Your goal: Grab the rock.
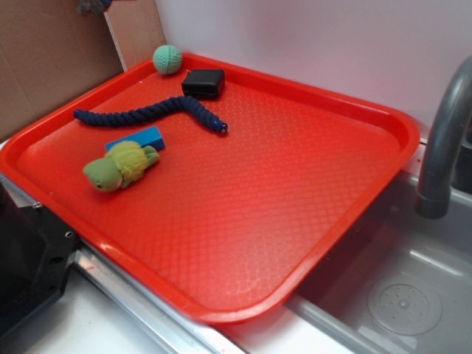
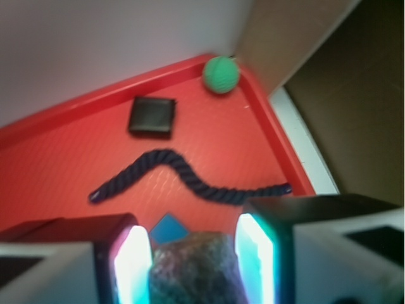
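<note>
In the wrist view the rock (image 2: 193, 272), a lumpy dark brown-grey stone, sits between the two lit pads of my gripper (image 2: 192, 239), touching both. The gripper is shut on it and holds it high above the red tray (image 2: 57, 171). In the exterior view only a grey lumpy bit, the rock (image 1: 94, 6), shows at the top left edge, above the tray's far left corner. The gripper itself is out of that frame.
On the red tray (image 1: 295, 184) lie a mint-green knitted ball (image 1: 167, 59) in the far corner, a black box (image 1: 203, 82), a navy rope (image 1: 155, 112), a blue block (image 1: 139, 138) and a green plush turtle (image 1: 122, 165). A grey faucet (image 1: 442, 147) and sink (image 1: 413, 295) are on the right.
</note>
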Robot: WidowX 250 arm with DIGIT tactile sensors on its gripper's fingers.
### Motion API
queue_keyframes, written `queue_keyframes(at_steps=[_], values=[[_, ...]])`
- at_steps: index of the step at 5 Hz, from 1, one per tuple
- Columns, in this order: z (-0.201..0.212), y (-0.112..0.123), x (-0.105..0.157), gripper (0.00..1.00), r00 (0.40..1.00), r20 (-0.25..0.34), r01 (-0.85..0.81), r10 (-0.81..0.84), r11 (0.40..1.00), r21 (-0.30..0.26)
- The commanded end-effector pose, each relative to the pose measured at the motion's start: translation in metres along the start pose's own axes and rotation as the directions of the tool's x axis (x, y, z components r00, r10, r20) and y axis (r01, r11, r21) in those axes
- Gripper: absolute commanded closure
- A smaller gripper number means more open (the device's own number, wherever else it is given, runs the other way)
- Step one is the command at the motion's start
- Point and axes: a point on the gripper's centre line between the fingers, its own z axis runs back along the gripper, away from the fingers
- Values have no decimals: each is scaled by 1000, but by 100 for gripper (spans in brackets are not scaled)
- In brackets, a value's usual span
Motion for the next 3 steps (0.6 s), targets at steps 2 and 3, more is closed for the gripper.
queue_keyframes(at_steps=[2,3], values=[[24,10,-2,100,990,-46,133,-135,990,-48],[23,11,-1,100,990,-33,137,-138,990,-37]])
